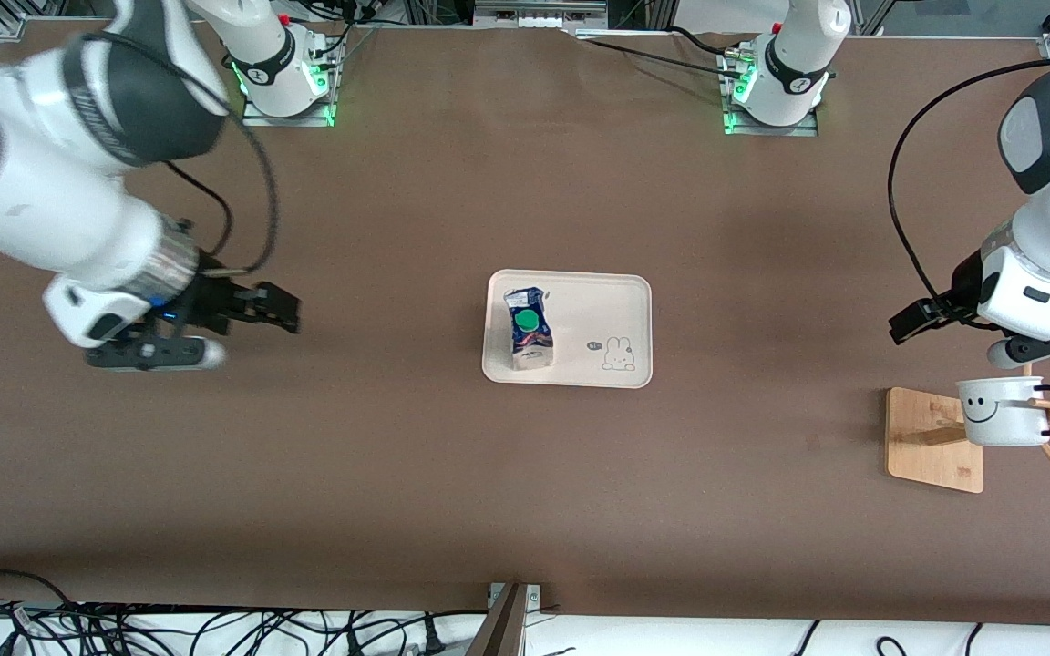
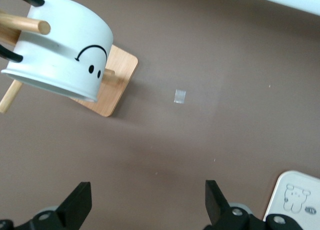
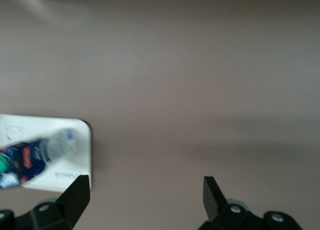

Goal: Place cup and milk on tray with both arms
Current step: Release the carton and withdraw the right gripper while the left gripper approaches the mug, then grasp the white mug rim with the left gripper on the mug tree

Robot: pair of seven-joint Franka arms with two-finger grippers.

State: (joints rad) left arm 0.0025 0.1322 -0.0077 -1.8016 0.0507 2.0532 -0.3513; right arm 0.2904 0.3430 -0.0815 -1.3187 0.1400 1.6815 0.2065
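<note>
Cup [image 2: 62, 52] hung tilted on wooden rack [image 2: 107, 84]; tape scrap [image 2: 180, 95] on table [image 2: 200, 39]; tray [image 2: 295, 200] corner beside the open left gripper [image 2: 147, 202].

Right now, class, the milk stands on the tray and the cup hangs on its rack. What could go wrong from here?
1. The cup hangs by its handle on a peg of the wooden rack; pulled at the wrong angle by the open left gripper, it could snag or tip the rack.
2. The milk stands upright on the tray; setting the cup too close may topple it.
3. The right gripper, open and empty over bare table, seems unlikely to interfere.
</note>
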